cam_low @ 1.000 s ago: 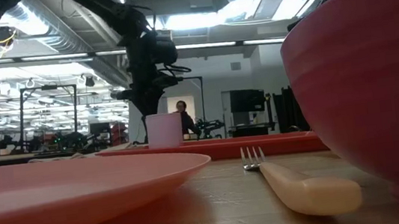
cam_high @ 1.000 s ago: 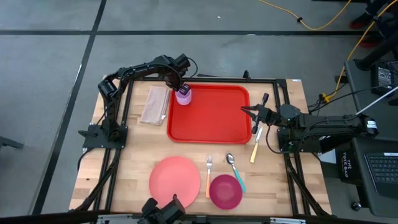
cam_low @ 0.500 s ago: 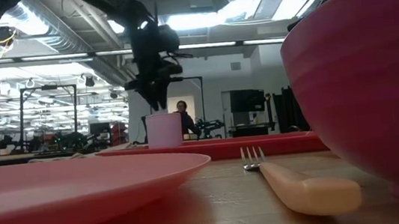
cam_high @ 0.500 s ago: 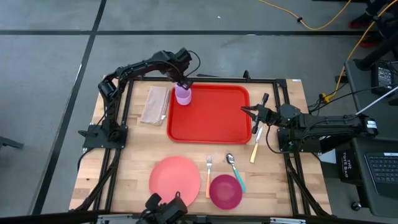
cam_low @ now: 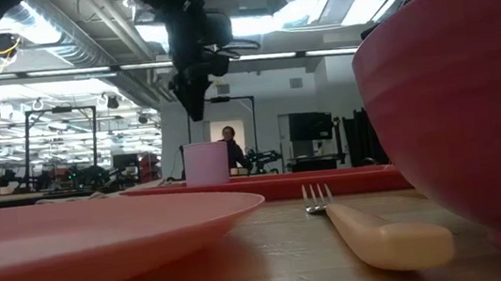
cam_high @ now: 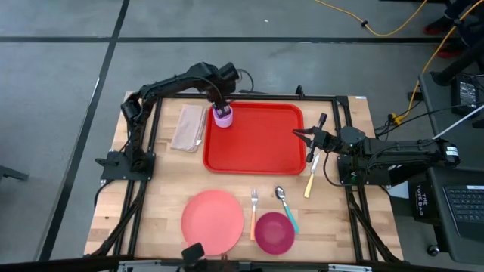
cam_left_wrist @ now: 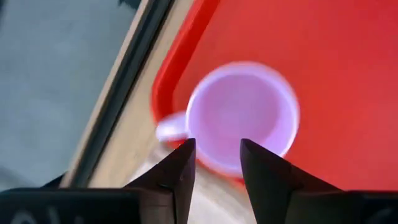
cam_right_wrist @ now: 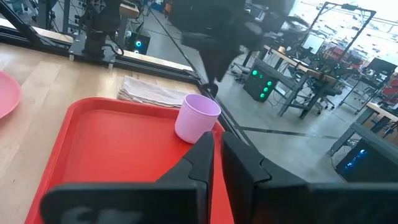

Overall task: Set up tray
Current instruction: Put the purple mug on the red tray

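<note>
Left gripper (cam_low: 198,109) has risen — jaws off cup (cam_low: 206,163).

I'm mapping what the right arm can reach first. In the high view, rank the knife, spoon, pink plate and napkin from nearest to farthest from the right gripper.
From the right gripper, at the tray's right edge:
1. Knife, just beside the tray's right edge.
2. Spoon, toward the table's front.
3. Pink plate, front, left of the fork.
4. Napkin, beyond the tray's left edge.

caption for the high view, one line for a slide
Left gripper open above the lilac cup standing in the red tray's corner; right gripper waits shut at the tray's edge.
</note>
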Robot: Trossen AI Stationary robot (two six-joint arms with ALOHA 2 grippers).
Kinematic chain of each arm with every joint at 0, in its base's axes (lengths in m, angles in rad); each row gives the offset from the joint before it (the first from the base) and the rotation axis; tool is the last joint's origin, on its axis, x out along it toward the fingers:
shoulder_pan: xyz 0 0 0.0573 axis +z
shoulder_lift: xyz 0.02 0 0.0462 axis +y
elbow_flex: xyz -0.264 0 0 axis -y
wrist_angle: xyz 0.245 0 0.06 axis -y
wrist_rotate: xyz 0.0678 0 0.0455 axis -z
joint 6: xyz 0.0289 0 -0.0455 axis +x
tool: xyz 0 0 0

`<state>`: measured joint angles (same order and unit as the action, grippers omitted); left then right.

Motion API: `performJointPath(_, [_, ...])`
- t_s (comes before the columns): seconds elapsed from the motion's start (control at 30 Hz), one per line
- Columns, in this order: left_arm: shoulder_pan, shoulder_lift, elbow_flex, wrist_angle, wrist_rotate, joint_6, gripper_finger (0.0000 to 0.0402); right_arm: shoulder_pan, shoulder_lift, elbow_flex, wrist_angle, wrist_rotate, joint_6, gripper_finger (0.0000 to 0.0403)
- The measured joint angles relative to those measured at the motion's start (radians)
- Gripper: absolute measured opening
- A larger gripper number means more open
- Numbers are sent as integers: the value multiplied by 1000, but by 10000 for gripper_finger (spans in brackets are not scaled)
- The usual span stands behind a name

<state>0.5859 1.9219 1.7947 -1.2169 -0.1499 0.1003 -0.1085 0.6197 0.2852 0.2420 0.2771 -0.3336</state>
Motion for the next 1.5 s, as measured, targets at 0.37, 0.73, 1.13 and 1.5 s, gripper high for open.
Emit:
performJointPath(0.37, [-173,-1,0,-122,-30,156,116,0,0,0,10,0,15,36])
performJointPath(0.73, [-198,-1,-22,-30,19,214,115,0,0,0,1,0,63,36])
performJointPath(1.13, [-185,-167,-267,194,56,174,96,1,0,0,-2,0,62,36])
performJointPath(1.5, [-183,-251,-533,482,19,271,97,1,0,0,-2,0,66,36])
